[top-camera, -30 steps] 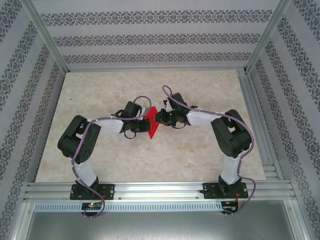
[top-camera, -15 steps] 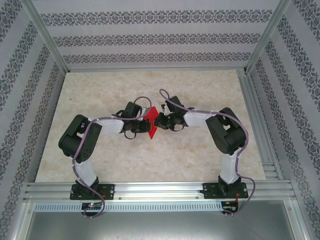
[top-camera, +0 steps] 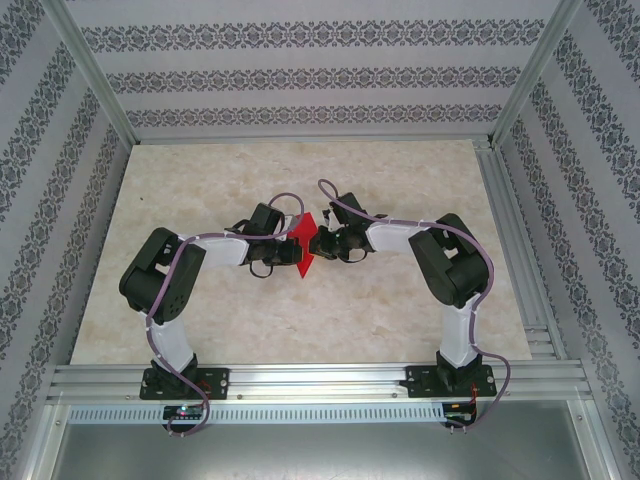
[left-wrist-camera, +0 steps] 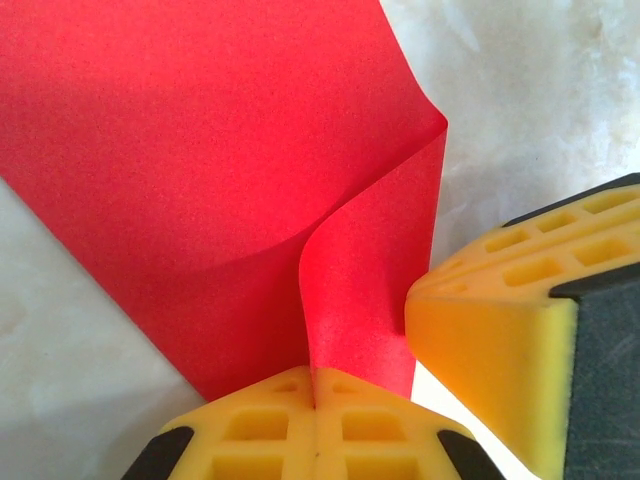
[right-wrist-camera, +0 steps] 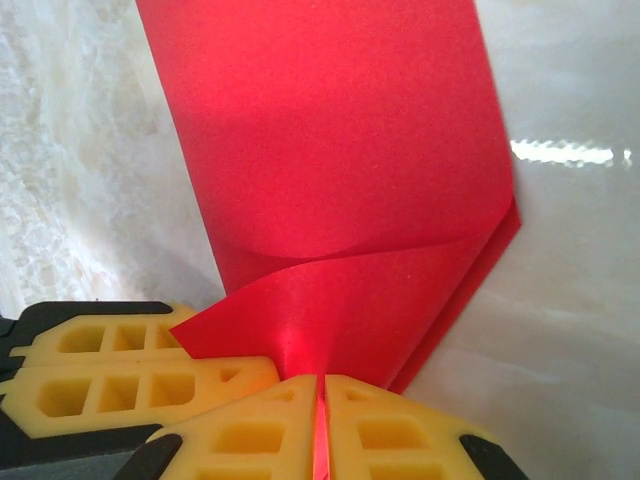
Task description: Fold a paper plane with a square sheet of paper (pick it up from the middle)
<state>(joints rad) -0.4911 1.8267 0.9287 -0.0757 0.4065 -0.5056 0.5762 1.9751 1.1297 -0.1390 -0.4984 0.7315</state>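
Curling softly, the red paper (top-camera: 305, 244) sits at the centre of the table (top-camera: 200, 300), seemingly lifted, and looks light and easily creased. The left gripper (left-wrist-camera: 315, 400) pinches its 9 o'clock edge and the right gripper (right-wrist-camera: 320, 425) is closing on its 3 o'clock edge; the edges suit holding.

The right gripper (top-camera: 323, 240) has come down a little beside the left gripper (top-camera: 288, 247), its arm's elbow swinging inward; the paper (top-camera: 305, 255) between them looks no narrower.

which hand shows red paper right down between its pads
The right hand: a strip of red paper runs down its seam; on the left hand it stops at the tips.
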